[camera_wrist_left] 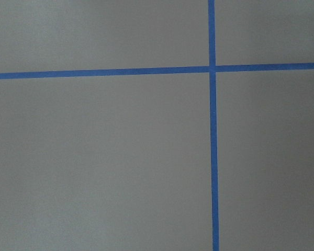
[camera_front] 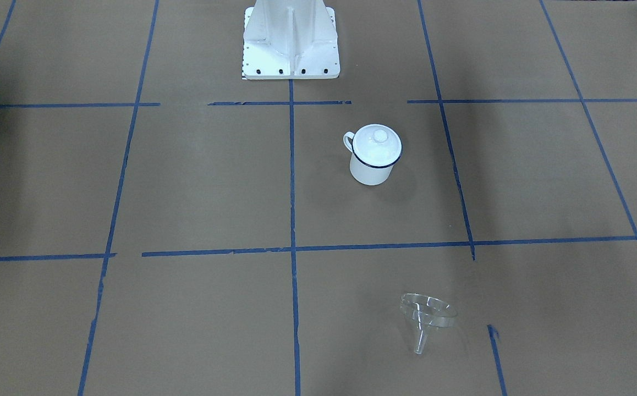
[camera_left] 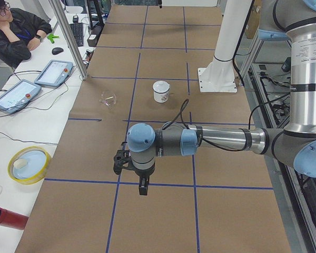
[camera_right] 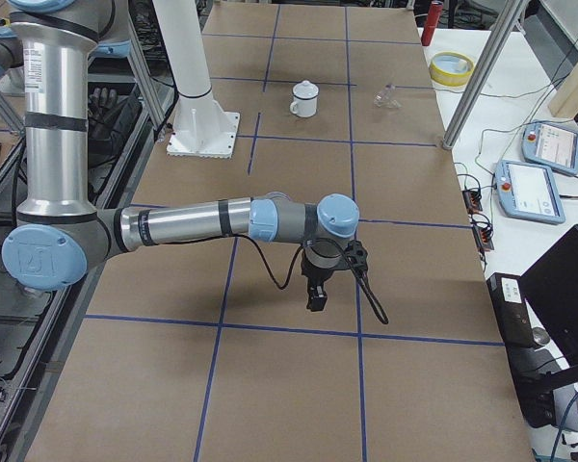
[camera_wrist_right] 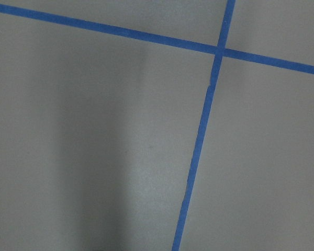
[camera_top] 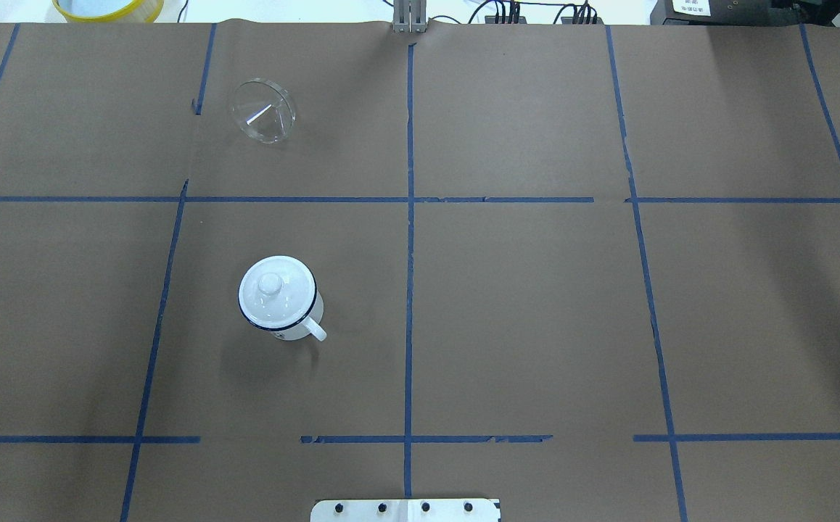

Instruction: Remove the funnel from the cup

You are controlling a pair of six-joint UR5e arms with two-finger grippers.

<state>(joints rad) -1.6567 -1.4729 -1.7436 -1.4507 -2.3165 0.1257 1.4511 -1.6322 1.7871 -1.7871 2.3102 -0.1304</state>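
Note:
The clear plastic funnel lies on its side on the brown table, well apart from the cup; it also shows in the overhead view. The cup, a white enamel mug with a dark blue rim, stands upright with a white knobbed lid on top. My left gripper hangs over the table's left end, far from both; I cannot tell whether it is open. My right gripper hangs over the right end; I cannot tell its state either. The wrist views show only paper and tape.
The white robot base stands at the table's near middle edge. A yellow-rimmed bowl, a red cylinder and teach pendants lie on the side bench, where an operator sits.

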